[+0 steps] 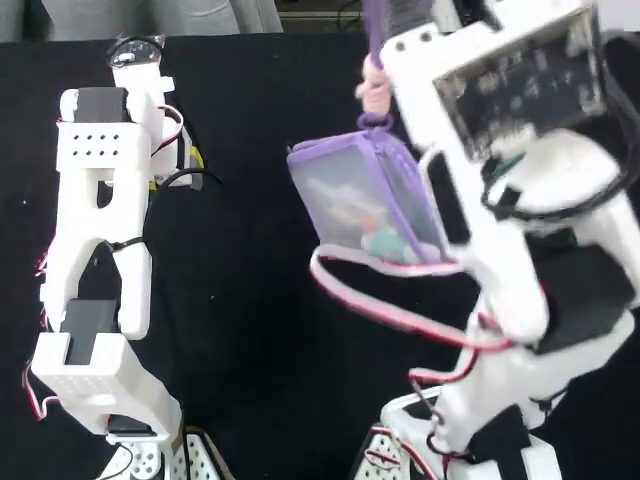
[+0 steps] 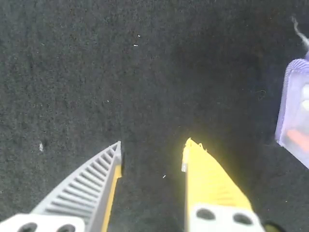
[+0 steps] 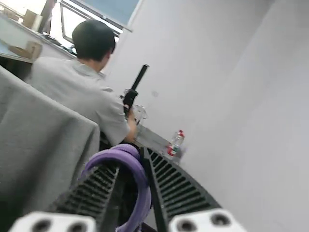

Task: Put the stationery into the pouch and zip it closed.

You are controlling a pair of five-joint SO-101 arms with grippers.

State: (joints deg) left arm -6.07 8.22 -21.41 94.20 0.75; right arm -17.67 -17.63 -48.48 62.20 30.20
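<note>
The purple see-through pouch (image 1: 365, 205) hangs tilted in the air above the black table, with pale and teal stationery (image 1: 385, 240) showing inside. A purple strap (image 1: 375, 25) runs up from its ring, with a small pink piece (image 1: 374, 90) on it. My right arm (image 1: 520, 200) is raised beside the pouch. Its gripper (image 3: 133, 157) is shut on the purple strap loop (image 3: 104, 159). My left arm (image 1: 100, 200) stretches forward along the table's left. Its gripper (image 2: 152, 145) is open well above the cloth, with nothing between the grey and yellow fingers. The pouch's edge (image 2: 294, 116) shows off to one side.
A black cloth (image 1: 250, 300) covers the table. A pink and white cable (image 1: 400, 315) loops under the hanging pouch. Behind the table a person in a grey shirt (image 3: 72, 92) sits facing away, and a small bottle (image 3: 175, 144) stands on a far desk.
</note>
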